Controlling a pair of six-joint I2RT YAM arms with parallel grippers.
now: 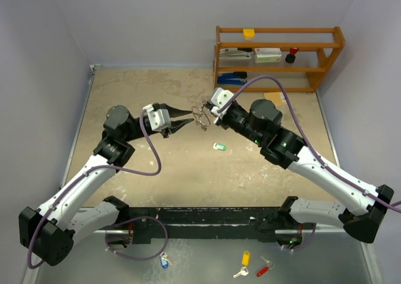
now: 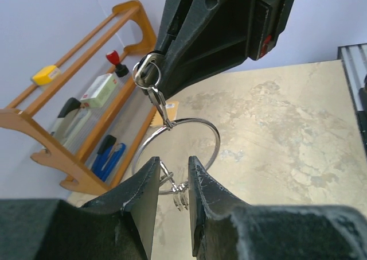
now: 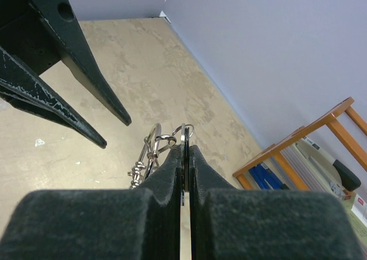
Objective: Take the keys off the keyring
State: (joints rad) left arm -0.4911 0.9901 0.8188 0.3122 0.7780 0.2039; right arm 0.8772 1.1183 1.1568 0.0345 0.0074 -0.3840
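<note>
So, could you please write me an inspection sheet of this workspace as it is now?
Surface: beige table, mottled and scuffed.
Job's things: keyring held in the air between the grippers; green-headed key lying loose on the table.
Clutter: blue-tagged key, yellow-tagged key and red-tagged key at the near edge.
Grippers: right gripper shut on the keyring; left gripper open, fingers either side of its lower loops.
Cables: purple cables along both arms, off the keyring.
Surroundings: wooden shelf with stationery, far right; plain walls.
</note>
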